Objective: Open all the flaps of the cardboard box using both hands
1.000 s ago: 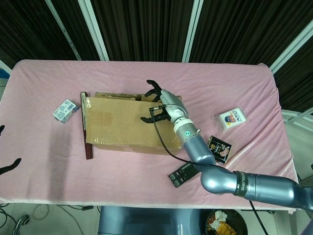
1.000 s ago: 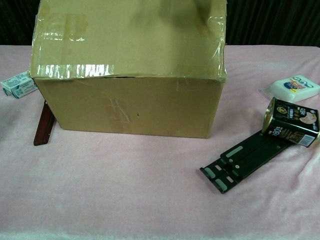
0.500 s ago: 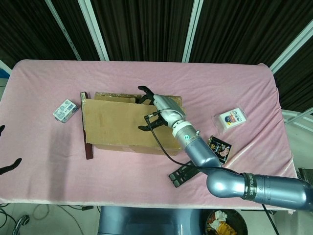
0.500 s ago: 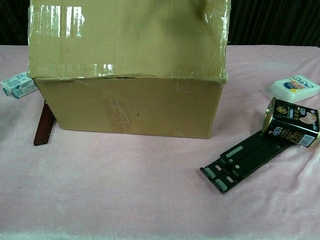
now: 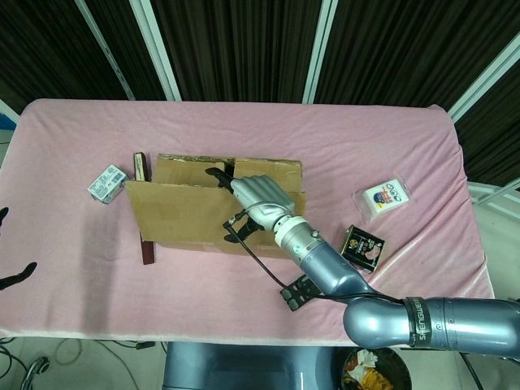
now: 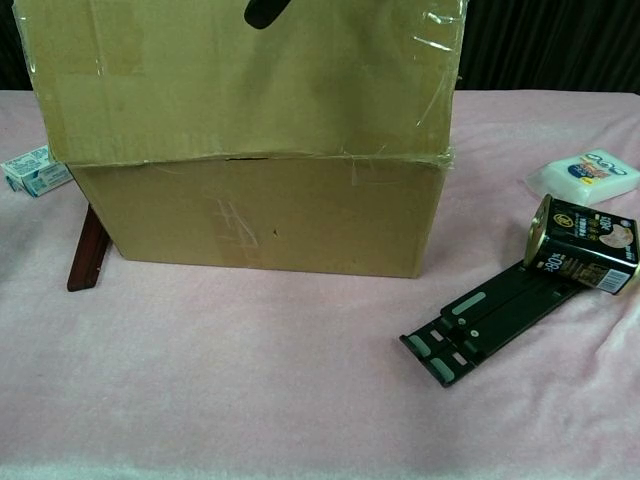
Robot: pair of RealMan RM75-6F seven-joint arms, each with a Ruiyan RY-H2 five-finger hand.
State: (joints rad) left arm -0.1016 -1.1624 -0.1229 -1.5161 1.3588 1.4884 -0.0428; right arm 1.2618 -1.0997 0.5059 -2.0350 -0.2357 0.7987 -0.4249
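Black folding stand (image 6: 492,322): nearest thing in the chest view, lying flat on the pink tablecloth (image 6: 250,390), its far end touching the tin.
Dark tin (image 6: 582,255): on its side just beyond the stand, right of the box; the head view shows it beside the right forearm.
Dark red wooden piece (image 6: 89,249): leans at the box's left end, its foot on the cloth.
Cardboard box (image 6: 260,212): sits mid-table, long side facing the chest camera, with tape glinting along the fold line.
Near flap (image 5: 175,214): raised, standing up above the front wall in the chest view and filling the top of that frame; from the head view it spreads toward the camera.
Far flaps (image 5: 268,171): two short panels at the back edge, lying partly open; I cannot tell how far.
Right hand (image 5: 256,199): over the box opening, fingers curled over the top edge of the near flap; one dark fingertip (image 6: 268,11) shows on the flap's outer face in the chest view. It is not closed on that flap.
Left hand (image 5: 10,272): only dark fingertips show at the left frame edge, well apart from the box; I cannot tell how they are set.
Small blue-and-white carton (image 5: 107,183): left of the box, near the wooden piece.
White packet (image 5: 383,197): right of the box, beyond the tin.
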